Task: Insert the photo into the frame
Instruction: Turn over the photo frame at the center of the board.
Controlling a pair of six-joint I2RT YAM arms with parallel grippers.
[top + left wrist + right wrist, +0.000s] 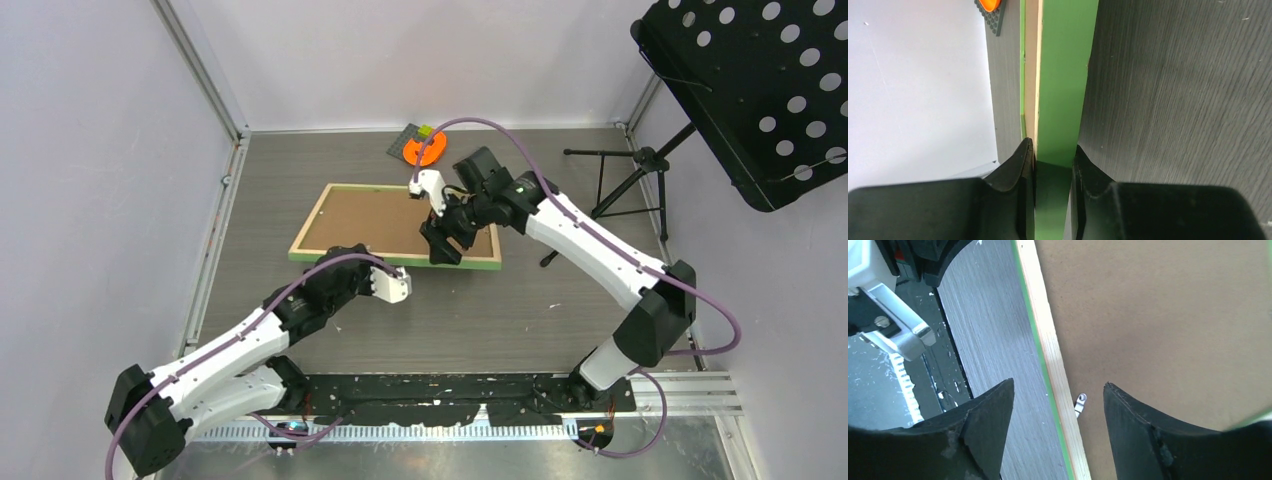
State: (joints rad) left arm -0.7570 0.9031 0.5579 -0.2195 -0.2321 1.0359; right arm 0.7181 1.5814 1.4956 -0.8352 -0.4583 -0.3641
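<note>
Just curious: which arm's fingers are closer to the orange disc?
Right. Right fingers hang open over the frame, nearer the orange disc; left fingers clamp the frame's near rail, farther away.

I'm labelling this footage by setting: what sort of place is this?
Probably a robotics lab test cell: a left arm and right arm mounted at the near edge of a table, pale walls enclosing it, and a black perforated panel on a tripod alongside.
</note>
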